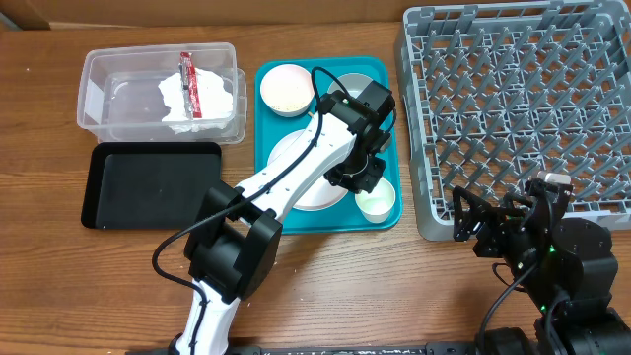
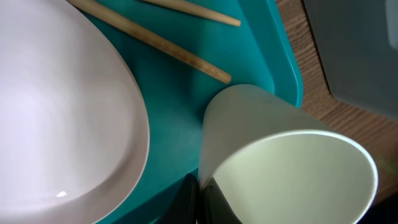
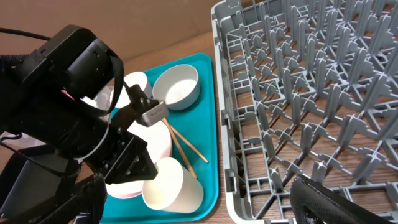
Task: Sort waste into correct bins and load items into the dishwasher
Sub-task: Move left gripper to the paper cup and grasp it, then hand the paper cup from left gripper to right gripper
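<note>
My left gripper (image 1: 363, 179) is shut on the rim of the small white cup (image 2: 292, 168), one finger inside and one outside. The cup (image 3: 173, 185) leans tilted at the teal tray's front right corner. Beside it lie the pale plate (image 2: 62, 112) and the wooden chopsticks (image 2: 155, 43). A bowl holding rice (image 1: 287, 89) and a second bowl (image 1: 357, 83) sit at the tray's far end. The clear tub (image 1: 108, 99) holds the red wrapper (image 1: 189, 84) and white tissue (image 1: 209, 99). My right gripper (image 1: 473, 229) stands open in front of the grey dish rack (image 1: 523, 108), holding nothing.
The black tray (image 1: 153, 182) lies in front of the clear tub, left of the teal tray (image 1: 268, 212). My left arm stretches across the plate. The rack's near wall (image 3: 227, 155) stands right beside the teal tray's edge.
</note>
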### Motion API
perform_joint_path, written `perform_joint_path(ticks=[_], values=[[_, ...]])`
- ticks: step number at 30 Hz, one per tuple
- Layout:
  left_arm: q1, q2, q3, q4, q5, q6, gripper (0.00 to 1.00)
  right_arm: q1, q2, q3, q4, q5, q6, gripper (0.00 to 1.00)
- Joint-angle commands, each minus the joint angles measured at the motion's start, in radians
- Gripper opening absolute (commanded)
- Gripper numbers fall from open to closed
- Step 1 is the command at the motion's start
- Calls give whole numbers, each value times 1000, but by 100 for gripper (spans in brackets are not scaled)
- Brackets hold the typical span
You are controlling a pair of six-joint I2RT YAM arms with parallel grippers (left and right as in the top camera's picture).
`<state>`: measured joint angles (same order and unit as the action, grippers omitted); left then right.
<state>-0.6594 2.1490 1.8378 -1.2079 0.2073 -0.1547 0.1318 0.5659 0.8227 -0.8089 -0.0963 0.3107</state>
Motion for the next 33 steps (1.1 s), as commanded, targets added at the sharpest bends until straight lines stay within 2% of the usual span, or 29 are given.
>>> perform_joint_path(ticks=[1, 6, 12, 16, 19, 25, 28, 33], values=[[27, -1, 8, -21, 69, 17, 4, -3, -5, 21, 3, 6, 7, 96], [142, -19, 93, -130, 267, 114, 4, -3, -5, 21, 15, -63, 14, 96], [322, -23, 169, -251, 615, 278, 4, -3, -4, 19, 77, -129, 99, 99], [406, -23, 168, -301, 815, 377, 4, -3, 17, -7, 199, -230, 113, 100], [459, -23, 168, -360, 970, 462, 4, -3, 124, -17, 396, -467, 112, 100], [495, -23, 168, -439, 1096, 561, 4, -3, 391, -16, 786, -843, 149, 96], [514, -23, 168, -472, 1131, 603, 4, -3, 529, -16, 920, -922, 177, 95], [542, -23, 168, -482, 1138, 612, 4, -3, 681, -16, 1013, -957, 180, 95]])
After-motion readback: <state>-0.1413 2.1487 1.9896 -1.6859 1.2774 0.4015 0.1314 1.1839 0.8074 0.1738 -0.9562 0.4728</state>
